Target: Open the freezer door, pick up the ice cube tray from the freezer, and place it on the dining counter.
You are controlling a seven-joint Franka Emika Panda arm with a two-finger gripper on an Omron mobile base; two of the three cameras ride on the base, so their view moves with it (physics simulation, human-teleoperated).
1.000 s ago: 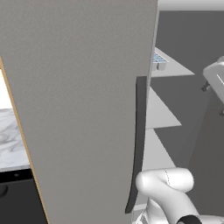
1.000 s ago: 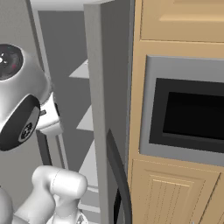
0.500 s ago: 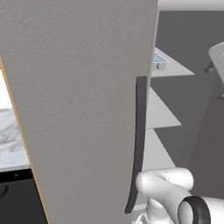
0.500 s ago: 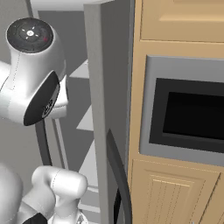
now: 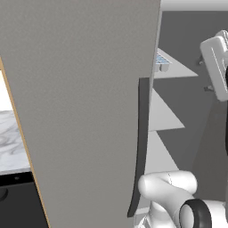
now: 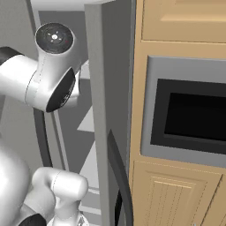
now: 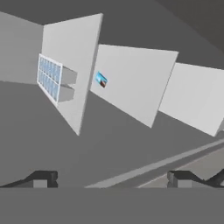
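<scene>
The tall flat grey freezer door (image 5: 84, 111) is standing swung open, its broad face taking up most of the left base view, with its long dark curved vertical handle (image 5: 139, 147) running along its right edge. To the right of the door, the freezer (image 5: 187, 133), a tall grey compartment with dark grey inner walls, is showing its lighter grey flat shelves (image 5: 162, 116) stacked one above another.

The small flat rectangular ice cube tray (image 7: 49, 78), a grid of pale blue cells with a light grey rim, is resting on the uppermost visible shelf; in the left base view it is peeking out just past the door's edge (image 5: 161, 61). In the hand view the scene is appearing rolled, so the shelves are standing nearly on edge. A small blue and red item (image 7: 101, 80) is lying on the next shelf.

The end effector (image 7: 111, 179) is facing into the freezer with its two dark fingertips (image 7: 41, 178) spread wide apart, pinching nothing and well apart from the tray.

In the right base view, a light wood cabinet (image 6: 176, 194) with a built-in grey and black oven (image 6: 190, 117) is standing just beside the freezer.
</scene>
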